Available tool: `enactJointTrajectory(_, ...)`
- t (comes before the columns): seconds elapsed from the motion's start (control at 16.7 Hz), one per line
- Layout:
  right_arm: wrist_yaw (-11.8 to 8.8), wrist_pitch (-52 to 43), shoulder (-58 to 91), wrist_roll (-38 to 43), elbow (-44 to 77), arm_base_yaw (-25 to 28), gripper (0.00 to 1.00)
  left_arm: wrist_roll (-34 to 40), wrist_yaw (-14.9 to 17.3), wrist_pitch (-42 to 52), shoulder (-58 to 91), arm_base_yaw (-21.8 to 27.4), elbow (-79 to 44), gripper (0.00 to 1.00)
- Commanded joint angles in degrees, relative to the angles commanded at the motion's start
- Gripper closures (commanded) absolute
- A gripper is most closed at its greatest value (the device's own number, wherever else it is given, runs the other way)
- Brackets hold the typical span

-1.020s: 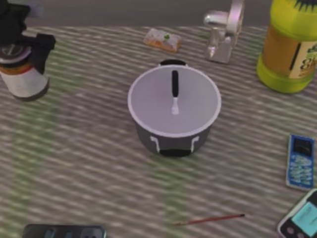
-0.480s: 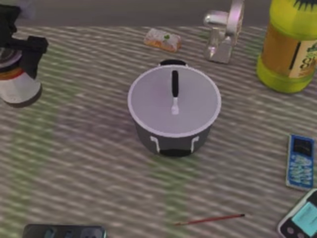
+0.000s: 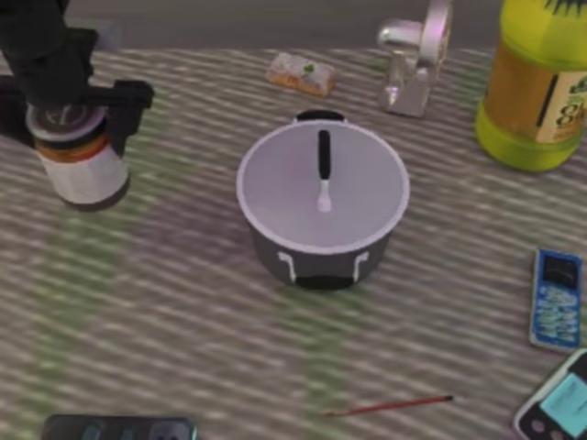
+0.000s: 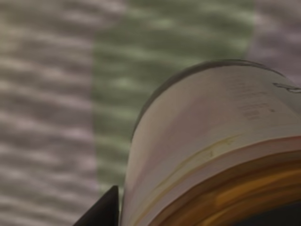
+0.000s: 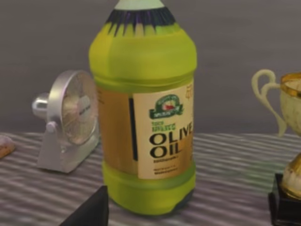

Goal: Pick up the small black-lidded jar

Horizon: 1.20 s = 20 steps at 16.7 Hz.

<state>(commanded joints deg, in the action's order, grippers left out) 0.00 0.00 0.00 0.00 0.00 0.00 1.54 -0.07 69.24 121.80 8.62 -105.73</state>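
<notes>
Gripping the small black-lidded jar [image 3: 78, 156] at its lid, the left tool [image 3: 69, 115] is clamped on it from both sides, so the jar hangs directly below the tool. Right of the tool stands the grey pot [image 3: 322, 202], well apart, with bare surface [image 3: 165, 302] between them. The right tool is not visible.

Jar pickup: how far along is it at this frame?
Done: the left gripper is clamped around the jar just below its black lid. In hand: the jar tilts and looks lifted off the table, though clearance is hard to confirm. Left: raising it clear. The right arm is out of the top view.
</notes>
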Motion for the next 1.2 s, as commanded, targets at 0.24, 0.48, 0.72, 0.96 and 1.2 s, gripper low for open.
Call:
enactJointTrajectory(0.24,0.00,0.00,0.00,0.00,0.00,0.00,0.00,10.49,-0.93,-2.82,1.20,5.80,2.25,1.00)
enactJointTrajectory(0.48,0.00,0.00,0.00,0.00,0.00,0.00,0.00,14.78,-1.33,-4.03,1.74,8.33,3.34,1.00)
enactJointTrajectory(0.72,0.00,0.00,0.00,0.00,0.00,0.00,0.00,14.62,-1.25,-4.10,1.52,8.05,3.38,1.00)
enactJointTrajectory(0.96,0.00,0.00,0.00,0.00,0.00,0.00,0.00,14.55,-1.32,-9.44,3.04,8.12,7.15,1.00)
enactJointTrajectory(1.2,0.00,0.00,0.00,0.00,0.00,0.00,0.00,14.57,-1.29,-13.88,4.58,8.15,10.35,1.00)
